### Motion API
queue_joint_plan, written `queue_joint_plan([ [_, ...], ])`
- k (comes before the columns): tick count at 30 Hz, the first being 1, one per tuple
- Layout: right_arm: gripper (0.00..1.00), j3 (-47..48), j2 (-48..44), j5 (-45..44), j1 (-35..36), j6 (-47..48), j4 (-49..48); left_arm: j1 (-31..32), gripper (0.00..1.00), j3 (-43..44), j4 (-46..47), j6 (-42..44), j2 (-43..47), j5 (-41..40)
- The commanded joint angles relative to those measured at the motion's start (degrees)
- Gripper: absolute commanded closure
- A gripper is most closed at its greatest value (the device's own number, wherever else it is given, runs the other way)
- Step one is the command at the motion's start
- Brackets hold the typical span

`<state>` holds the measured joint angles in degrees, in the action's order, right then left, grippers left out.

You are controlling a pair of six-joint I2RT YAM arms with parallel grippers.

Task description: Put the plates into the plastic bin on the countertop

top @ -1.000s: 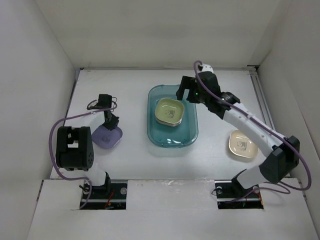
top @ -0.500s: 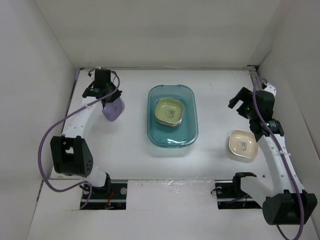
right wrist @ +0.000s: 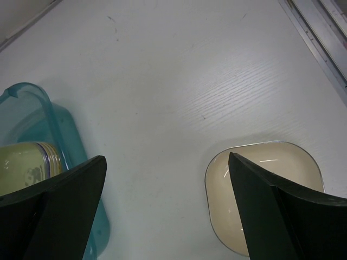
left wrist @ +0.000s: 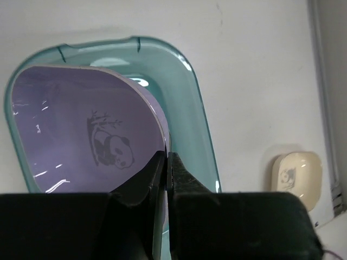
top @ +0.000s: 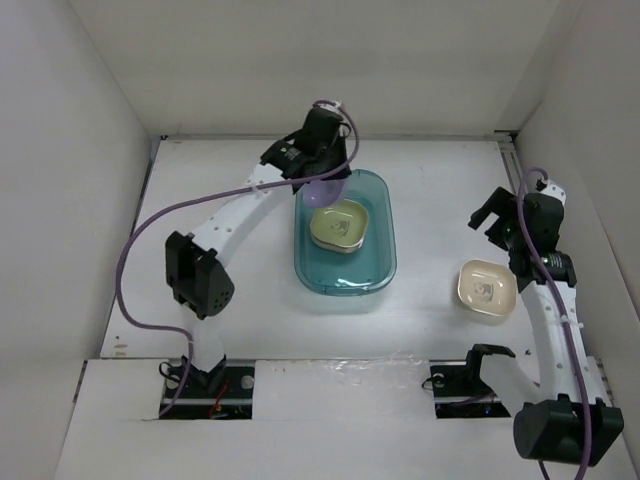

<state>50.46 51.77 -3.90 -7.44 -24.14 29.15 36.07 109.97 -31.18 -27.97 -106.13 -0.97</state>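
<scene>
you were pretty far along: a stack of plates [top: 338, 224], pale green on top, sat in the translucent teal plastic bin [top: 345, 282] mid-frame. your left gripper [left wrist: 167, 157] was pinched shut on a purple rounded-square plastic plate [left wrist: 87, 135] over the bin's upper end. your right gripper [right wrist: 167, 160] hung wide open and empty over the one cream plastic plate [top: 486, 286] left out, at right.

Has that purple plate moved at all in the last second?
Yes. The purple plate, pinched in the left gripper, went rightward from the countertop left of the plastic bin to above its far end.
</scene>
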Motion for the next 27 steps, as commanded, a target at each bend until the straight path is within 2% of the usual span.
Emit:
queue_joint_plan([
  [1,0.0,2.8,-1.4,-0.4,-0.6,0.8,1.5,1.3,1.0,5.1,-6.7,3.1,-4.0,-2.9],
  [7,0.0,2.8,-2.5,-0.9,-0.6,0.8,2.1,3.9,1.0,4.4,-7.3,3.1,-7.3,-2.9],
  [15,0.0,2.8,-3.1,-0.4,-0.6,0.8,2.1,6.3,1.0,5.1,-8.8,3.6,-6.8,-2.9],
  [18,0.0,2.3,-3.1,-0.4,-0.6,0.8,2.1,6.3,0.94,4.2,-8.8,3.6,-6.7,-2.3],
  [21,0.0,1.2,-2.6,-0.4,-0.6,0.8,1.5,6.8,0.84,3.1,-7.4,3.6,-6.2,-1.5],
  [22,0.0,1.2,-2.5,-0.4,-0.6,0.8,1.5,7.4,0.77,3.8,-7.4,3.6,-6.2,-1.5],
  [23,0.0,1.2,-2.5,-0.4,-0.6,0.8,1.5,7.4,0.61,4.3,-8.1,3.6,-6.2,-1.5],
  [25,0.0,0.7,-2.0,-0.4,-0.6,0.8,1.0,7.4,0.44,5.1,-8.6,3.1,-6.2,-2.1],
  [26,0.0,0.0,-2.0,-0.4,-0.6,0.8,1.0,7.4,0.39,5.6,-8.6,3.1,-5.6,-2.1],
  [27,0.0,0.0,-2.0,-0.4,-0.6,0.8,1.0,7.4,0.26,5.6,-8.6,3.1,-5.0,-2.1],
])
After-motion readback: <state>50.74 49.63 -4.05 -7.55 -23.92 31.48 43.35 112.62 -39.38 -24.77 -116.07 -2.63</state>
